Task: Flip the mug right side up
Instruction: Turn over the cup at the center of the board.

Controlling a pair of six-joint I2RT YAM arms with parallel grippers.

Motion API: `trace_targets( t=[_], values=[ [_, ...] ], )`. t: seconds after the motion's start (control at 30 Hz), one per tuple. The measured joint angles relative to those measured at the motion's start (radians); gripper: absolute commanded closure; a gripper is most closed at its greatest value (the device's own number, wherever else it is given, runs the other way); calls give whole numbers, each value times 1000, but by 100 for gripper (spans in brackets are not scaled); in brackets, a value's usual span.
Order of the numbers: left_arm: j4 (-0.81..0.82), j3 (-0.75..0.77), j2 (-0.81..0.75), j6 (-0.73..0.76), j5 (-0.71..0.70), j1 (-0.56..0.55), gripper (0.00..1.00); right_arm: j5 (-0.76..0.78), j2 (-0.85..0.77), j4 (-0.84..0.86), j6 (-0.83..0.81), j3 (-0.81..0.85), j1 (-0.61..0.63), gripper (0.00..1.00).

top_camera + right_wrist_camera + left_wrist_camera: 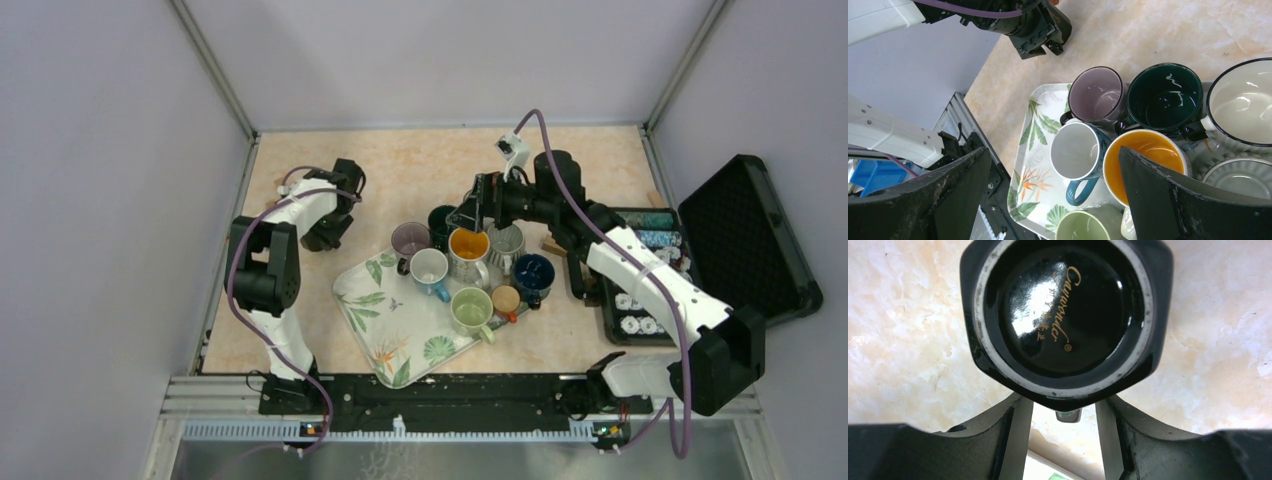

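A black mug (1063, 315) stands upside down on the marbled table, its glossy base with gold script facing the left wrist camera. My left gripper (1063, 402) hangs right over it. The fingers (1015, 435) are apart, on either side of a small grey part at the mug's near edge, and do not touch it. In the top view the left gripper (325, 232) is at the table's left and covers most of the mug. My right gripper (1048, 200) is open and empty above the tray; it also shows in the top view (470, 215).
A leaf-patterned tray (375, 330) holds several upright mugs, among them a purple one (1096, 95), a dark green one (1164, 96) and an orange-lined one (1145, 160). An open black case (745, 235) lies at the right. Enclosure walls stand on three sides.
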Motion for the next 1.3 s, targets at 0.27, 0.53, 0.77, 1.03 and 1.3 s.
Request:
trace_targets(
  t=[0.27,0.53,0.77,1.03,1.3],
  values=[
    [-1,17,-3,15,8,2,45,0,0,0,0,0,0,1],
    [-6,43,-7,18,29,16,49,0,0,2,0,-14,0,1],
    [-11,46,-7,18,29,31,55,0,0,3,0,-20,0,1],
    [-12,46,-7,21,30,35,84,0,0,4,0,-20,0,1],
    [8,35,-16,65,34,35,100,1,0,4,0,-20,0,1]
  ],
)
